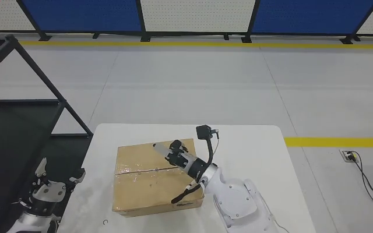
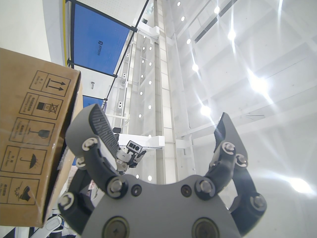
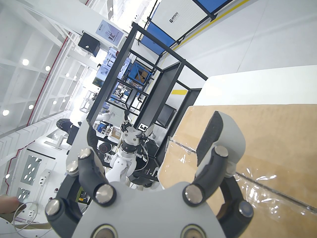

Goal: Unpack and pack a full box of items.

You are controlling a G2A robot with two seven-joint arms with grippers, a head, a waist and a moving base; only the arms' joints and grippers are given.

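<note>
At the left, just off the edge of the white tabletop [image 1: 256, 145], the left pincer [image 1: 58, 176] is held wide open and empty. A closed cardboard box [image 1: 145, 186], sealed with clear tape [image 1: 139, 170], is set mid-tabletop. Over its top, the right pincer [image 1: 168, 149] is spread open, nothing gripped.

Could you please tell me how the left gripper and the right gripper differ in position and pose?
The right gripper is above the taped box; the left gripper is beside the table. The left gripper points upward; the right gripper points along the box top. Both are open.
</note>
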